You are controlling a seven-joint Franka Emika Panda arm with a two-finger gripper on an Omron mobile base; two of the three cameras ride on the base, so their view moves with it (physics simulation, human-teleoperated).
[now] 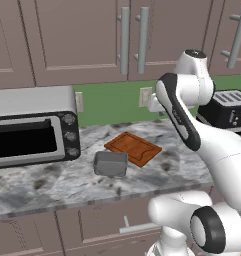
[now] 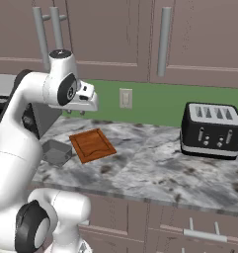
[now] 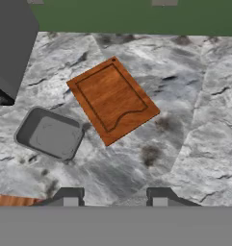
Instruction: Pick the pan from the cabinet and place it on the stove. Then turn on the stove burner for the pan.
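The cabinet [image 1: 77,35] ran along the top of both base views, its mauve-brown doors shut and its long silver bar handles [image 1: 124,40] hanging upright; the pan could not be seen, so whether it sat behind those doors could not be told. Below the cabinet a green wall strip carried a pale outlet plate [image 2: 125,98]. The grey marbled worktop [image 1: 52,185] stretched across under it, with mauve drawer fronts [image 2: 189,225] beneath its front edge.

On the worktop's left end stood a silver toaster oven [image 1: 32,127] with a dark glass door and a column of knobs on its right side. At the right end stood a black toaster [image 2: 212,129], well apart from everything else. Between them, nearer the oven, lay a brown wooden cutting board [image 3: 112,99] flat and turned at an angle to the wall. Just beside its front-left corner sat a small grey rectangular tin [image 3: 51,133], close to the board (whether they touched could not be told).

The white arm rose from the base and bent over the worktop, holding the tool [image 3: 115,198] above the stone in front of the board and tin. In the hand view its two dark fingertips [image 3: 69,197] stood apart with bare marble between them, clamped on nothing.
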